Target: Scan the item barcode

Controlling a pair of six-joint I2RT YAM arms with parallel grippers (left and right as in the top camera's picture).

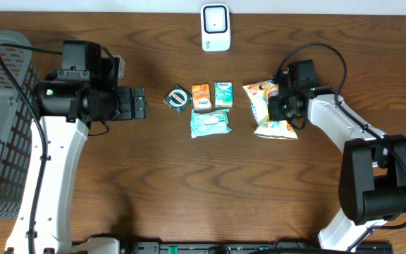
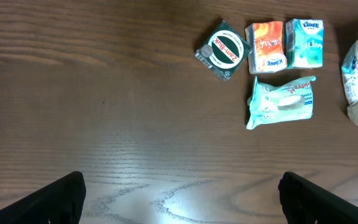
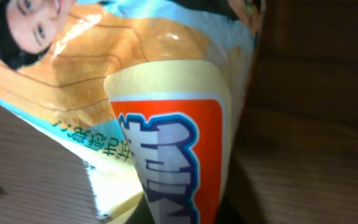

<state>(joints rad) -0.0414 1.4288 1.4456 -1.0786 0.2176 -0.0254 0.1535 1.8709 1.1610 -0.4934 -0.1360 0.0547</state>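
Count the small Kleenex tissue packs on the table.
2. The orange pack and the teal pack lie side by side mid-table, just beyond the wet wipes pouch. None look hidden.

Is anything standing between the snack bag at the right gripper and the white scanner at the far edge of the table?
Nothing visible does. The table between the snack bag, on which the right gripper is shut, and the white scanner is bare wood. The teal tissue pack lies nearest, beside that line.
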